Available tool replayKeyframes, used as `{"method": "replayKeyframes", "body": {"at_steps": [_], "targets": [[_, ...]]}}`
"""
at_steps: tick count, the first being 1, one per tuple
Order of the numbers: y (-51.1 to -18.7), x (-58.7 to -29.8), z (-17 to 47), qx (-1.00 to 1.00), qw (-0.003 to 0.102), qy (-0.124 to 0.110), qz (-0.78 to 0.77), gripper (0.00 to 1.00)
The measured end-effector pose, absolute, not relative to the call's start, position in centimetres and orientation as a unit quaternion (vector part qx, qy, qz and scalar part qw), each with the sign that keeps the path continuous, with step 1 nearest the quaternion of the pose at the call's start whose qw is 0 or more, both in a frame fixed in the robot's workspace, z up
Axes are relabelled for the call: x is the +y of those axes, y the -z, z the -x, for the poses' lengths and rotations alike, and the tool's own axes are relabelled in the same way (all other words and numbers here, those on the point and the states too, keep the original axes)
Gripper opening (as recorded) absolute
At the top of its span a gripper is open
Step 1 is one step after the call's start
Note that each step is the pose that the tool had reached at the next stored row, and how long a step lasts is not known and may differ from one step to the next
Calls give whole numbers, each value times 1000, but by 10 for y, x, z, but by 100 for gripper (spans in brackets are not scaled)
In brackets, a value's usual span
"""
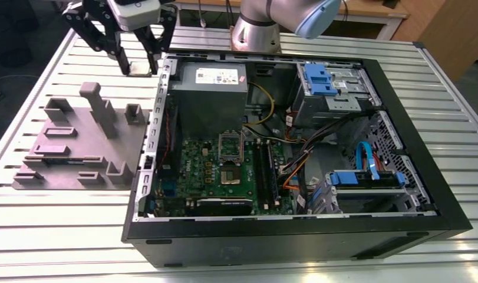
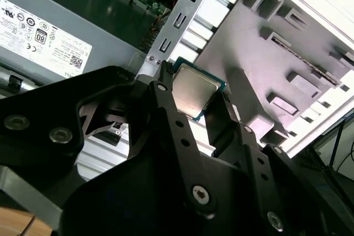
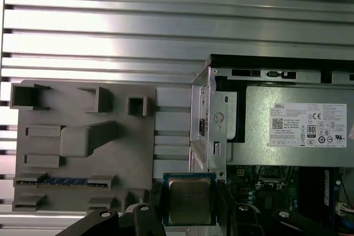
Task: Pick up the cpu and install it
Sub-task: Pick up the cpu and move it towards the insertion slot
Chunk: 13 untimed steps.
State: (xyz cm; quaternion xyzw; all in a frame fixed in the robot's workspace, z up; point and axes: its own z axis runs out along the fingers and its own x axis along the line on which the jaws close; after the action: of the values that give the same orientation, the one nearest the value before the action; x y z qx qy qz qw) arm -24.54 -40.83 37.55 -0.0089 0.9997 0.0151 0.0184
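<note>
At the upper left of the exterior view, your jaws hang above the slatted desk (image 1: 58, 236), just beside the open computer case (image 1: 262, 242) and near the grey moulded fixture block (image 1: 73, 150). They're clenched on the cpu (image 2: 193, 89). In both wrist views the small silver chip sits pinched by its edges between the black fingers (image 2: 168, 109). The grey power supply (image 3: 287, 136) lies inside the case close by, with the green motherboard (image 1: 223, 171) past it.

White printed label (image 3: 310, 124) on the grey power-supply box (image 3: 255, 146), rows of small marks and a square code on it, no wording I can read for certain.
</note>
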Motion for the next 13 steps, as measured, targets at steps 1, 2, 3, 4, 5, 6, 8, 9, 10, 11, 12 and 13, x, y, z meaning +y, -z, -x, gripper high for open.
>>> {"method": "replayKeyframes", "body": {"at_steps": [1, 2, 3, 4, 5, 6, 8, 9, 10, 11, 12, 13], "targets": [[-375, -408, 245, 1000, 19, -15, 9, 47], [-375, -408, 243, 1000, 19, -15, 8, 47], [-375, -409, 241, 1000, 18, -15, 8, 47], [-375, -409, 239, 1000, 19, -15, 8, 47], [-375, -409, 237, 1000, 19, -15, 8, 47], [-374, -409, 234, 1000, 18, -15, 8, 47], [-374, -409, 229, 1000, 19, -15, 8, 47], [-374, -409, 227, 1000, 18, -15, 8, 47], [-373, -409, 224, 1000, 18, -15, 8, 47], [-373, -409, 222, 1000, 18, -15, 8, 47], [-373, -409, 220, 1000, 18, -15, 8, 47], [-373, -409, 217, 1000, 18, -15, 8, 47]]}}
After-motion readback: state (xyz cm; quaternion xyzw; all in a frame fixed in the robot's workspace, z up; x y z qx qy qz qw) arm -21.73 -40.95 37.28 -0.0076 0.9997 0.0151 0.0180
